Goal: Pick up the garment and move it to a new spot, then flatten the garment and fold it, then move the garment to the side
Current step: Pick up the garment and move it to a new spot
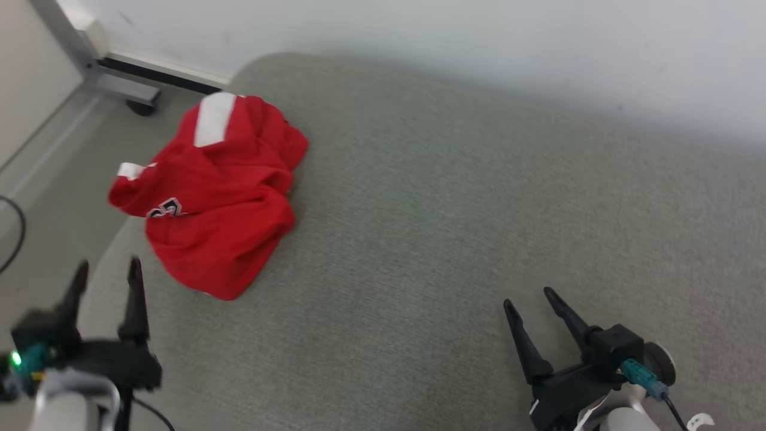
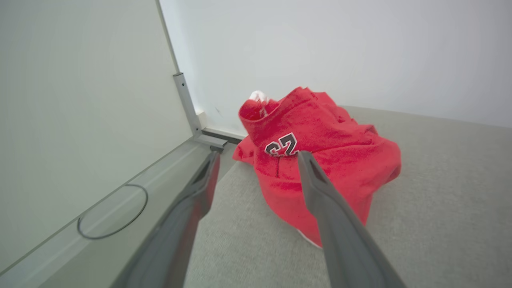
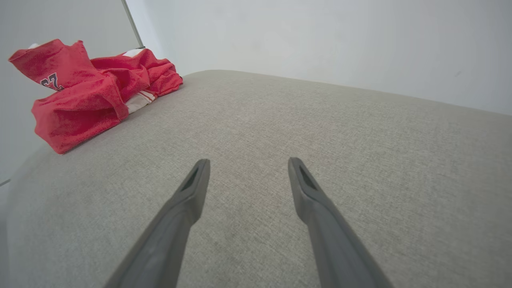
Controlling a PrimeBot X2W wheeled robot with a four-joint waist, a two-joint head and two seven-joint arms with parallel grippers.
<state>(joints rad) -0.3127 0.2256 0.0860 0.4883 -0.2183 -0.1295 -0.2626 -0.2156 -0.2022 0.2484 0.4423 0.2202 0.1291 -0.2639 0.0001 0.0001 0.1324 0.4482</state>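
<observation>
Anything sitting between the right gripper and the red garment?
Nothing. Bare grey upholstery runs from the right gripper to the garment; the head view and right wrist view both show that stretch.

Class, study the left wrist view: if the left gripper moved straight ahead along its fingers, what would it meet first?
Most likely the crumpled red jersey, which lies ahead of the open left gripper on the grey cushion. Depth is unclear, so it might clip only its near edge.
</observation>
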